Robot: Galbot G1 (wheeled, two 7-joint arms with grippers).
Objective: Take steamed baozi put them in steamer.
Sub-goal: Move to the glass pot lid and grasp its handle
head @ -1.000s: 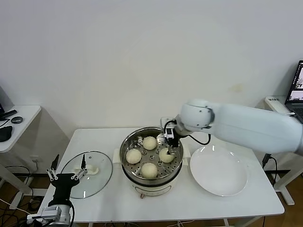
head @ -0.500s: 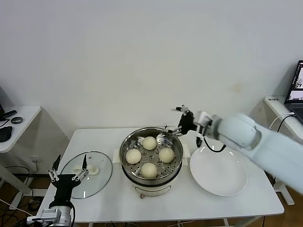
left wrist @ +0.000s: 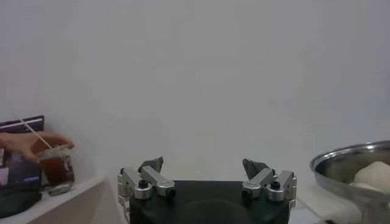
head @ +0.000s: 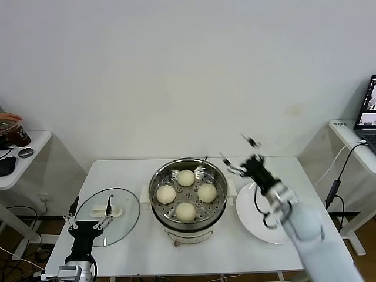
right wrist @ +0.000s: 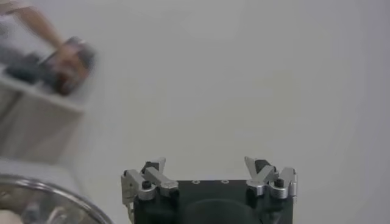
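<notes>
All four steamed baozi (head: 185, 194) sit on the perforated tray inside the steamer (head: 187, 220), so by my read the loading is done. The white plate (head: 276, 226) shows nothing on it, though your right arm hides part of it. If the glass lid (head: 107, 208) has to go on, that's all that's left; it lies flat on the table, off the pot.

Right gripper (head: 242, 155): empty, fingers spread wide, raised just beside the steamer's rim on the plate side. The buns lie below it, toward your left arm. The plate is under the forearm behind it.

Left gripper (head: 89, 209): parked raised at the near table edge, also wide and holding nothing. The lid is just ahead of its fingertips, and the steamer is further over toward the right arm.

Materials:
- Buns: smooth, cream-white, round, matte; probably soft, so grip them lightly.
- Steamer: polished steel bowl, reflective, holed tray, cream base with side handles.
- Lid: clear round glass with a white handle.
- Plate: flat, glossy white.
</notes>
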